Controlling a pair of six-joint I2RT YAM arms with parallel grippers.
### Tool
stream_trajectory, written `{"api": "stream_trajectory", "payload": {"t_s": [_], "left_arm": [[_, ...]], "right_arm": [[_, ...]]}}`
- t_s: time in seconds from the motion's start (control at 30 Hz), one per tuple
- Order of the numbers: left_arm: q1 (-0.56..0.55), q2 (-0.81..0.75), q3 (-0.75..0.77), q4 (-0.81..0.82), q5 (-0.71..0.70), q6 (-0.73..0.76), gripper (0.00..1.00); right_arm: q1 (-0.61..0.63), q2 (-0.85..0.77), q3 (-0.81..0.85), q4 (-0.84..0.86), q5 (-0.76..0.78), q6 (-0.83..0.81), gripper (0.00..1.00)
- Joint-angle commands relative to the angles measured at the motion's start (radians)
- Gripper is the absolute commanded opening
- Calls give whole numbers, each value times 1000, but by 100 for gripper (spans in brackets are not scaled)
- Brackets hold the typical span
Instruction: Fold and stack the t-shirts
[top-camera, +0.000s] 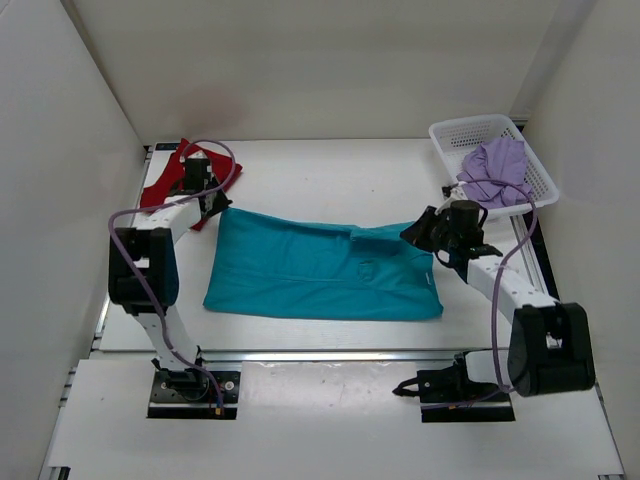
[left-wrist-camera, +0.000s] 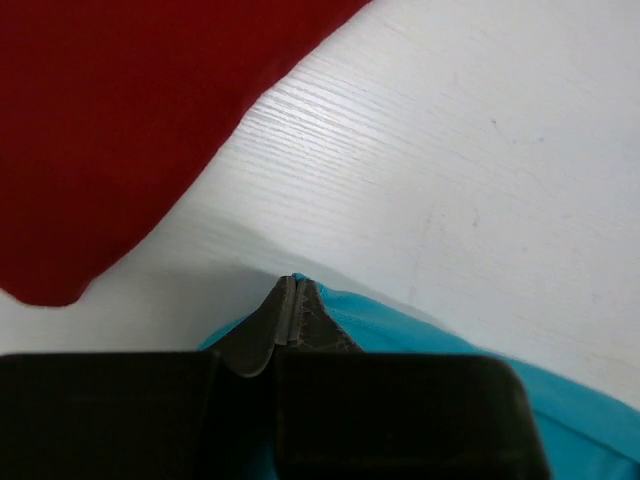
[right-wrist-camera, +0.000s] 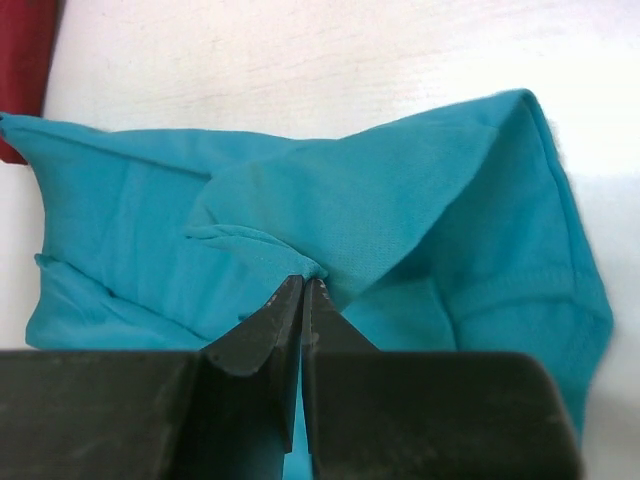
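You have a white table (top-camera: 330, 170) boxed in by pale walls, and the teal t-shirt (top-camera: 310, 275) takes up most of its middle, laid out flat as a wide rectangle with a fold ridge raised on its right half.

At the far right corner, the white mesh basket (top-camera: 470, 127) sits at an angle, partly over the table's edge. The lavender t-shirt (top-camera: 495, 165) lies bunched inside it. At the far left, the dark red t-shirt (top-camera: 160, 188) lies in a flat folded shape, just beside the teal one's far-left corner but not touching it.

Your left gripper (top-camera: 213, 205) is down at that far-left corner. In its wrist view the fingers are pressed together, with a sliver of teal cloth showing at their tips and more teal on both sides.

Your right gripper (top-camera: 420, 235) is at the shirt's right end. Its jaws are pressed together, pinching a small gathered fold of teal fabric, and the cloth around it creases toward the tips.
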Motion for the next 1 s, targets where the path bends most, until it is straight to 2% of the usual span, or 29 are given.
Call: {"api": "stream_trajectory", "payload": {"t_s": [0.0, 0.17, 0.4, 0.63, 0.7, 0.8, 0.83, 0.87, 0.97], "left_arm": [[-5, -123, -66, 39, 5, -10, 0], [14, -220, -161, 64, 2, -13, 0], [23, -364, -316, 110, -52, -13, 0], [41, -452, -444, 116, -37, -16, 0], [35, -443, -442, 75, -47, -10, 4], [41, -424, -447, 56, 15, -30, 12], [101, -423, -462, 68, 63, -54, 12], [110, -430, -486, 79, 77, -77, 14], [149, -447, -522, 114, 137, -114, 28]], "right_arm": [[-16, -117, -57, -14, 28, 20, 0], [-5, -251, -143, -65, 35, 19, 0], [-54, -447, -249, -160, 50, -9, 0], [-19, -511, -326, -186, 65, 20, 0], [10, -538, -347, -192, 94, 43, 0], [34, -579, -364, -208, 114, 68, 0], [33, -585, -363, -224, 110, 66, 0], [31, -594, -367, -231, 110, 74, 0], [54, -613, -384, -232, 111, 89, 0]]}}
